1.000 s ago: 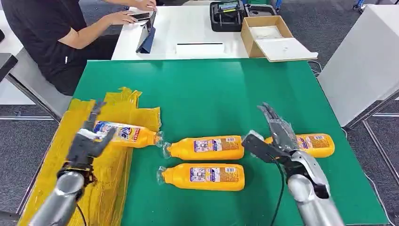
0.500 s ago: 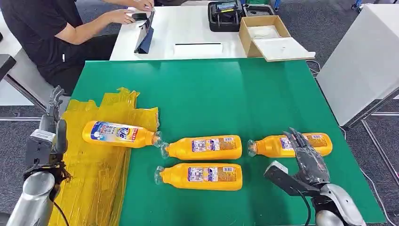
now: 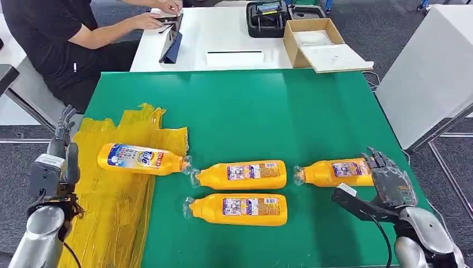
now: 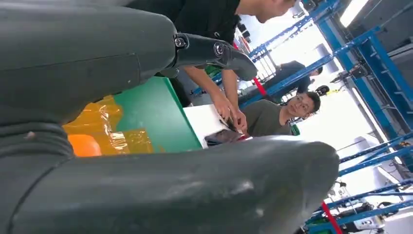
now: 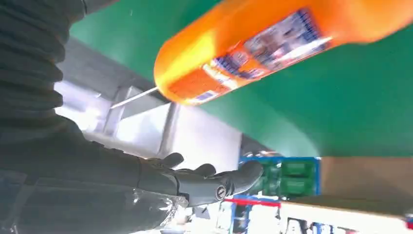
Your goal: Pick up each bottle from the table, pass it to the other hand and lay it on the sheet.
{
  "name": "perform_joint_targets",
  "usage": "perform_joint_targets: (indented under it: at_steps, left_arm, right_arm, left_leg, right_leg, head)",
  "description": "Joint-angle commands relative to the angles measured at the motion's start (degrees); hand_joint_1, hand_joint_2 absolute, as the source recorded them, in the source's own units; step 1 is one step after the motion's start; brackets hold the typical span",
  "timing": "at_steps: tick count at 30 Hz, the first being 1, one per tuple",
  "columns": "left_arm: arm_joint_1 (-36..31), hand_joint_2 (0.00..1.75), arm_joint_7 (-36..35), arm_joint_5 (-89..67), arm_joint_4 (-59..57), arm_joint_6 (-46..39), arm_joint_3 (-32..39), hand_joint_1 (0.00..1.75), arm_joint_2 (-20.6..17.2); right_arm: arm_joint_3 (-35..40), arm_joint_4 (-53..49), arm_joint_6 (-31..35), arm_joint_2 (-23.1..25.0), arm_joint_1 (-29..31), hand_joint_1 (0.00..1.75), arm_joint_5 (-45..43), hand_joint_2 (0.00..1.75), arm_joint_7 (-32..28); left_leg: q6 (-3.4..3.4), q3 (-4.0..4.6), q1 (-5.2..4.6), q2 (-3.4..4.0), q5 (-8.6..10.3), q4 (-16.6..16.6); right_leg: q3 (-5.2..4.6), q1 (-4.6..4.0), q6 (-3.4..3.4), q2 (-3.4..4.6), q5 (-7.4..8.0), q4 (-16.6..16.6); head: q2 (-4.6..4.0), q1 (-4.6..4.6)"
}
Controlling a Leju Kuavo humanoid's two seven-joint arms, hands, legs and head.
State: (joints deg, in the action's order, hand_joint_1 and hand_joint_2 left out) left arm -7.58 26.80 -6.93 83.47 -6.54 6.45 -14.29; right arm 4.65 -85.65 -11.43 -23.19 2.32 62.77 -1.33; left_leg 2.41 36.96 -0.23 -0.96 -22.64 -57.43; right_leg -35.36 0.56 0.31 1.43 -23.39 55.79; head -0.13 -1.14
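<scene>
On the desk (image 3: 251, 111): four orange bottles in all.
Rightmost bottle (image 3: 334, 172): beside right hand (image 3: 385, 187), fingers spread, empty, likely placed for grasping.
Sheet (image 3: 120, 195): one bottle (image 3: 139, 158) delivered.
Left hand (image 3: 56, 164): raised, empty, fingers apart, awaiting handover.

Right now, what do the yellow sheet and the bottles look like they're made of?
Yellow sheet: thin glossy plastic film, judging by its crinkles and translucent shine. Bottles, such as the one on the sheet: smooth orange plastic, probably, with printed paper or film labels; clear caps.
</scene>
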Motion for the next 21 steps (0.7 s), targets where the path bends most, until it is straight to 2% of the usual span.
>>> perform_joint_targets:
  at_steps: [1, 3, 6, 11, 14, 19, 21]
  left_arm:
    - [-4.0, 0.0, -0.1, 1.2, -5.8, 0.1, -1.7, 0.0, 1.4]
    - [-4.1, 0.0, 0.0, 2.5, -6.0, -0.2, -1.7, 0.0, 1.2]
    - [-2.9, 0.0, 0.3, 3.9, -6.1, -0.3, -1.3, 0.0, 0.4]
    - [-0.4, 0.0, 1.5, 5.5, -4.6, -0.4, 0.3, 0.0, -0.3]
    - [-0.5, 0.0, 1.8, 6.5, -4.7, -0.1, 0.9, 0.0, -0.5]
    - [1.7, 0.0, 2.4, 7.8, -4.0, -0.1, 1.8, 0.0, -1.2]
    - [1.8, 0.0, 2.9, 8.9, -4.4, -0.1, 2.0, 0.0, -1.7]
  right_arm:
    - [6.3, 19.8, 1.0, -0.2, 10.1, 0.0, 1.6, 1.75, -0.5]
    - [8.9, 23.8, -0.4, -1.7, 12.5, 0.0, 1.1, 1.75, -1.2]
    - [14.6, 32.7, -1.2, -3.8, 19.5, 0.0, 0.0, 1.75, -3.3]
    - [19.7, 38.3, -2.2, -4.9, 24.3, 0.0, -3.0, 1.75, -6.3]
    - [23.9, 38.8, -2.8, -6.0, 24.9, 0.0, -5.7, 1.75, -6.1]
    - [25.7, 37.5, -3.7, -9.0, 22.6, 0.0, -7.5, 1.75, -5.9]
    - [28.5, 38.0, -6.6, -10.8, 23.8, 0.0, -9.4, 1.75, -6.6]
  left_leg:
    - [-0.18, -0.4, 0.05, 0.04, -0.01, 0.1]
    - [-0.16, -0.4, 0.02, 0.01, -0.01, 0.1]
    - [-0.11, -0.35, 0.02, 0.21, -0.03, 0.0]
    - [-0.15, -0.44, -0.01, 0.32, -0.08, 0.0]
    - [-0.1, -0.27, 0.01, 0.25, -0.02, 0.0]
    - [-0.16, -0.4, 0.04, 0.12, -0.09, 0.0]
    - [-0.14, -0.39, 0.01, 0.09, -0.09, 0.0]
  right_leg:
    - [0.44, -0.07, -0.04, -0.15, 0.01, -0.2]
    - [0.43, -0.04, -0.05, -0.19, -0.04, -0.1]
    - [0.35, -0.02, -0.05, 0.04, 0.02, -0.1]
    - [0.44, 0.0, -0.13, 0.12, 0.03, 0.0]
    - [0.27, -0.02, -0.14, 0.13, 0.07, 0.0]
    - [0.45, -0.04, -0.15, -0.06, -0.04, 0.0]
    - [0.44, 0.0, -0.14, -0.09, -0.05, 0.0]
  head:
    - [0.0, 0.02]
    - [0.0, 0.0]
    - [0.0, 0.0]
    - [0.0, 0.0]
    - [0.0, 0.0]
    - [0.0, -0.02]
    - [0.0, 0.0]
